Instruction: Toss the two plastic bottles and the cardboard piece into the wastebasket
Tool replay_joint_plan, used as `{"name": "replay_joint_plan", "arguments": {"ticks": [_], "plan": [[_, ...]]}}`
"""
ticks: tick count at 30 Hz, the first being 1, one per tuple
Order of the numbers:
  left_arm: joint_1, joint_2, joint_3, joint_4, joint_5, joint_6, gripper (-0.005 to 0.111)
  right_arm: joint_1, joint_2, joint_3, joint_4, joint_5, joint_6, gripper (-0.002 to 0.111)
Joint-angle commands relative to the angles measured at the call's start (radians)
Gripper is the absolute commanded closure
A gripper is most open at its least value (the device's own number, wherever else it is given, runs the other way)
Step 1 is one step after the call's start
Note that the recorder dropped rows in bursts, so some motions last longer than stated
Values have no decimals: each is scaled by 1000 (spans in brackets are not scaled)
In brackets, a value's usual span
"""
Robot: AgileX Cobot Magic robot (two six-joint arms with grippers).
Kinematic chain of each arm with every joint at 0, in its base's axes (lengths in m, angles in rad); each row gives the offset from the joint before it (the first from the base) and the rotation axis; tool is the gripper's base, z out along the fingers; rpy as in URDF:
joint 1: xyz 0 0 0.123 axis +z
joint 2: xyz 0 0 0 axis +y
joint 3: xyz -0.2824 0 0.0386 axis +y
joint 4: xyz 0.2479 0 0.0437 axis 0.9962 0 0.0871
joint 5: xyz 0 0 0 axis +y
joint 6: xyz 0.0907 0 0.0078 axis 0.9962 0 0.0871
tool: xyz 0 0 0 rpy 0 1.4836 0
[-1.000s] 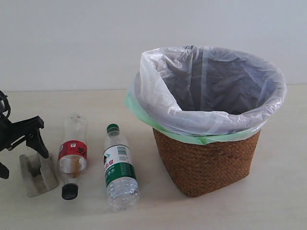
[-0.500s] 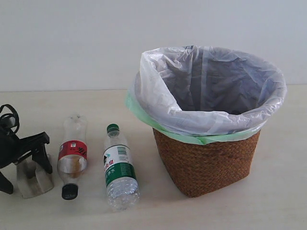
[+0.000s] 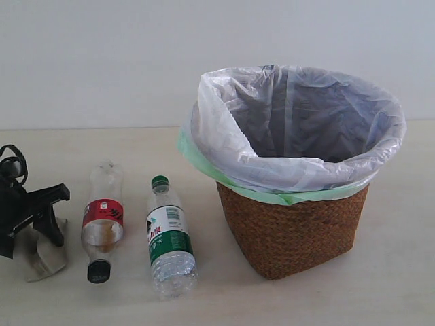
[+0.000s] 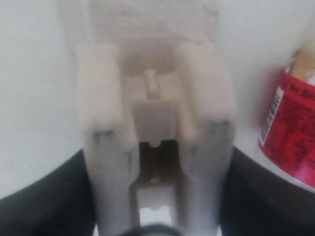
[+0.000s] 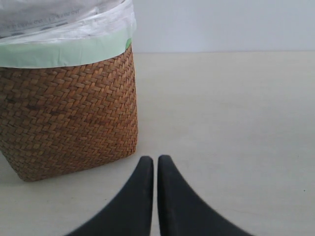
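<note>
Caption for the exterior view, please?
Left gripper straddles the cardboard piece; red-label bottle and green-label bottle lie beside the wastebasket.

You have a pale table [image 3: 136, 149] carrying, left to right, the cardboard piece [image 3: 42, 257], the red-label bottle [image 3: 102, 224] and the green-label bottle [image 3: 168, 243]. Both bottles lie flat, apart, caps pointing opposite ways. The wastebasket [image 3: 292, 231] stands upright to their right.
</note>
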State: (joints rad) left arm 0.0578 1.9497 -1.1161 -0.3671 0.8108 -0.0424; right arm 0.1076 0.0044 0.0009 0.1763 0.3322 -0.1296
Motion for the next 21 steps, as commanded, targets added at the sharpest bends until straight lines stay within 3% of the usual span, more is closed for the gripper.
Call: {"name": "replay_joint_plan", "arguments": {"ticks": [1, 5, 8, 17, 21], "plan": [[2, -4, -5, 14, -11, 4, 67, -5, -4, -1, -5, -6, -4, 108], [2, -4, -5, 17, -18, 6, 82, -5, -4, -1, -5, -6, -4, 108], [2, -4, -5, 17, -16, 51, 103, -5, -4, -1, -5, -6, -4, 108], [2, -101, -5, 21, -23, 103, 103, -5, -4, -1, -5, -6, -4, 108], [2, -215, -25, 103, 12, 53, 103, -5, -4, -1, -5, -6, -4, 108]]}}
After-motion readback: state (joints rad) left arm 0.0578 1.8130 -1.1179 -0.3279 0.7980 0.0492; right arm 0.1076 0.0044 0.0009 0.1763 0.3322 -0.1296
